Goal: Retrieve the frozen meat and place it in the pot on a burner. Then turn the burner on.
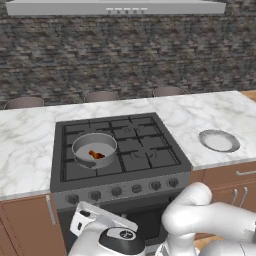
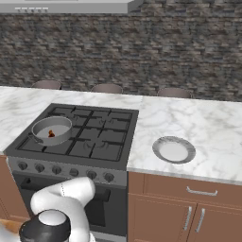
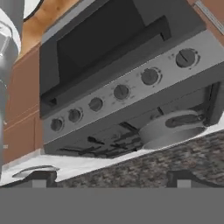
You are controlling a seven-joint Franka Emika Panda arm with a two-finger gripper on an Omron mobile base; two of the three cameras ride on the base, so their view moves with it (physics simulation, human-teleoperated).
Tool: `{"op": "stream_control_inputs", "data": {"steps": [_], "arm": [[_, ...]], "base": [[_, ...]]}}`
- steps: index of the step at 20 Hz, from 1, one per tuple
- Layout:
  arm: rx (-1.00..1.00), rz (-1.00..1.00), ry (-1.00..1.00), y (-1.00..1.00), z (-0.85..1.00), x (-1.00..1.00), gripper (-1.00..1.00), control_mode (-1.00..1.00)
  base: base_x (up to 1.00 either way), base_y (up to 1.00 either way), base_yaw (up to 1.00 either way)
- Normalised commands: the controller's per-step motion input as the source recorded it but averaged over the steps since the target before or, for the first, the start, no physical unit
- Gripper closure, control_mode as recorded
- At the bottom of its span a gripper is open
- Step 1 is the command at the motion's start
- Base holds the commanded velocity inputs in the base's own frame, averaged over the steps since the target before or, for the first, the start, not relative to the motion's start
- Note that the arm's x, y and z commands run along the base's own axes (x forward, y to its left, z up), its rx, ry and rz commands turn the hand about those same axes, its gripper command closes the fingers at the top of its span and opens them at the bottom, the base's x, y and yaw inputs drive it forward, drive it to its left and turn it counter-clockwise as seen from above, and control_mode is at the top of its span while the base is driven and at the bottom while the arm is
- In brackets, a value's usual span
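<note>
The grey pot [image 1: 79, 150] stands on the front-left burner [image 1: 68, 169] of the dark cooktop. Inside it lies the frozen meat [image 1: 96, 154], a small reddish-orange chunk. From the right base view the pot [image 2: 38, 129] and the meat [image 2: 51, 134] sit at the cooktop's left. My gripper [image 3: 112, 178] is open and holds nothing. It hangs in front of the stove and looks slightly down at the knob row. That view is rolled over, so the pot [image 3: 173, 133] shows under the knobs at lower right.
Several knobs [image 1: 116, 191] run along the stove front [image 3: 120, 92], above the oven door. A shallow silvery dish [image 1: 219, 140] lies on the marble counter right of the stove [image 2: 174, 150]. A range hood [image 1: 115, 7] hangs above. Brown cabinets flank the stove.
</note>
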Motion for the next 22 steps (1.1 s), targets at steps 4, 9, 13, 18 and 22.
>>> {"op": "stream_control_inputs", "data": {"steps": [4, 9, 13, 18, 22], "arm": [[0.53, -0.35, -0.21, 0.14, -0.10, 0.00, -1.00, -1.00], [0.73, -0.41, -0.08, 0.19, -0.12, 0.00, -1.00, -1.00], [0.80, -0.41, -0.12, 0.11, 0.00, -0.01, -1.00, -1.00], [0.86, -0.38, -0.26, 0.00, -0.01, -0.13, -1.00, -1.00], [0.52, -0.42, -0.26, 0.16, -0.55, -0.34, -1.00, -1.00]], "base": [[0.00, 0.00, 0.00], [0.00, 0.00, 0.00], [0.00, 0.00, 0.00], [0.00, 0.00, 0.00], [0.00, 0.00, 0.00]]}}
